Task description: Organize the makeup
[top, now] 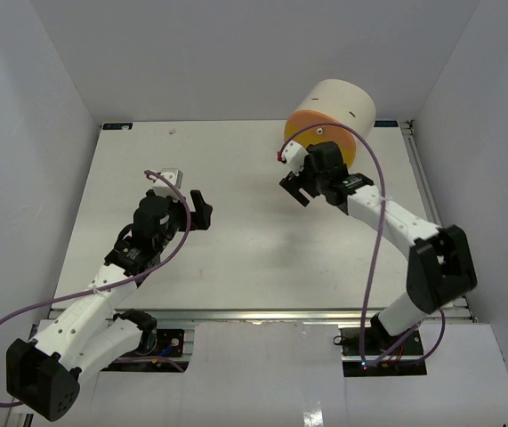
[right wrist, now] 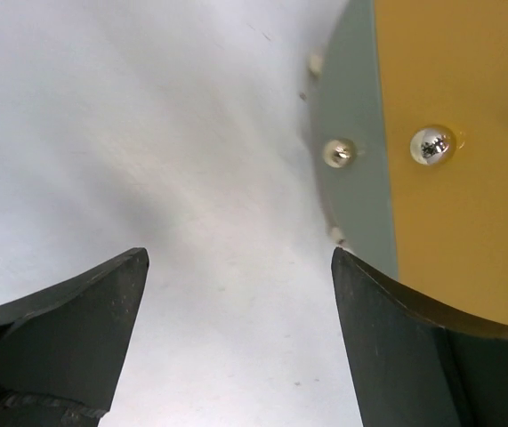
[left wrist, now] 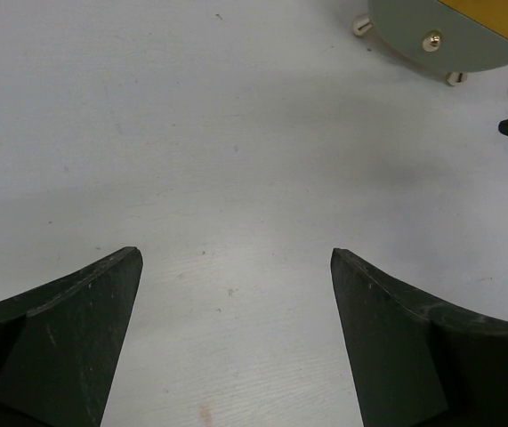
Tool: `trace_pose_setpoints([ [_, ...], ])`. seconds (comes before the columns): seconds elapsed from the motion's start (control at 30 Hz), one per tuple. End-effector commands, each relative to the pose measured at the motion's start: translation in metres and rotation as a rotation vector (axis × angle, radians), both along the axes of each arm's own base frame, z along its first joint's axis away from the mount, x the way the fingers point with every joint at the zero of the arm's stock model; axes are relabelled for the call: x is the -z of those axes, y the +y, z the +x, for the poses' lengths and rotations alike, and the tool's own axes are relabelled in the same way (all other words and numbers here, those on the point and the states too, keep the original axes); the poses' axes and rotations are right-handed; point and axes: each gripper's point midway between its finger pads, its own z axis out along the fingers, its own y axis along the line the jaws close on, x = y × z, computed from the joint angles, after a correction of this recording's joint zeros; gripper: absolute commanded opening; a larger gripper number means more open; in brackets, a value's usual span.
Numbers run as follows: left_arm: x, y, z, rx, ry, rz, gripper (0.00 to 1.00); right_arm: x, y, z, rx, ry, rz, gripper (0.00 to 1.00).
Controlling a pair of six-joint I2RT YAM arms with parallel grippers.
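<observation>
From above, no makeup shows anywhere on the worktop. Whether it sits inside the cream drawer cylinder at the far right corner, we cannot tell. The right gripper hangs just before the cylinder's front, and the left gripper is left of centre, well apart from it. The centre and the left side give free room. The cylinder stands near the far edge, so we judge a hard shove could drive it off.

In the left wrist view, the left gripper's fingers are spread wide over bare worktop, holding nothing. The grey drawer front lies ahead to the right, and a black tip of the right gripper pokes in. Reaching there risks the arms meeting.

In the right wrist view, the fingers stand apart and empty. The right finger overlaps the yellow drawer front below its knob; we cannot tell whether they touch. Closing off-centre could slip off the knob or tip the cylinder.
</observation>
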Motion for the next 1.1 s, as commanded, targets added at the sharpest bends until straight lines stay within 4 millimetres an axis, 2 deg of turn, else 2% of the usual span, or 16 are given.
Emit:
trace_pose_setpoints([
  [0.0,-0.028,-0.024,-0.007,0.154,-0.088,-0.047,0.98,-0.033,0.017,-0.068,-0.119,0.096,0.3,0.9],
  [0.13,-0.03,-0.035,-0.012,0.223,-0.093,-0.061,0.98,-0.045,-0.027,-0.093,0.054,-0.035,0.352,0.9],
  [0.17,-0.03,-0.037,-0.014,0.239,-0.095,-0.066,0.98,-0.059,-0.037,-0.095,0.081,-0.101,0.371,0.9],
  [0.3,-0.031,-0.043,-0.015,0.274,-0.097,-0.065,0.98,-0.061,-0.081,-0.111,0.238,-0.234,0.432,0.9],
  [0.4,-0.029,-0.047,-0.016,0.298,-0.08,-0.062,0.98,-0.061,-0.105,-0.125,0.301,-0.268,0.513,0.9],
  [0.57,-0.017,-0.049,-0.021,0.33,-0.041,-0.04,0.98,-0.05,-0.123,-0.141,0.327,-0.241,0.619,0.9],
  [0.7,-0.018,-0.05,-0.025,0.34,-0.049,-0.049,0.98,-0.051,-0.136,-0.139,0.383,-0.245,0.624,0.9],
  [1.07,-0.022,-0.053,-0.03,0.363,-0.06,-0.068,0.98,-0.047,-0.148,-0.136,0.433,-0.238,0.625,0.9],
])
